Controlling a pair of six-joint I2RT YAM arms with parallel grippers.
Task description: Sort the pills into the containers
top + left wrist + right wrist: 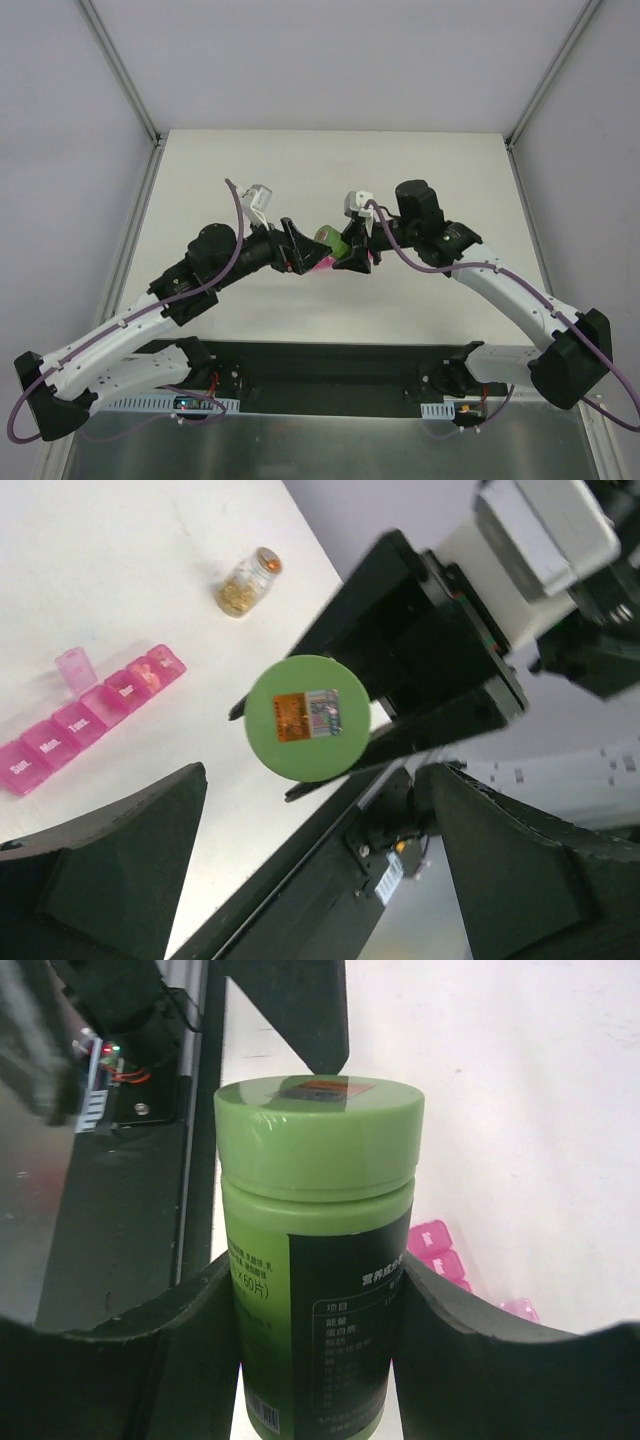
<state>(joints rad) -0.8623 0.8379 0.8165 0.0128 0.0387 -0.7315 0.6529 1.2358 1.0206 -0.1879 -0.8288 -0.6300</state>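
My right gripper [315, 1285] is shut on a green pill bottle [315, 1260] with a black label and its green lid on, held above the table. In the left wrist view the bottle's lid [308, 718] faces the camera, just ahead of my left gripper [310, 880], which is open wide and empty. The pink strip of containers [90, 715] lies on the table, one lid standing open; it also shows under the bottle in the right wrist view [440, 1250] and in the top view [318, 265]. Both grippers, left [298, 250] and right [347, 247], meet at mid-table.
A small glass jar [246, 584] with an orange cap and yellowish contents lies on the white table beyond the pink strip. The black base plate [320, 375] runs along the near edge. Walls enclose the table on three sides.
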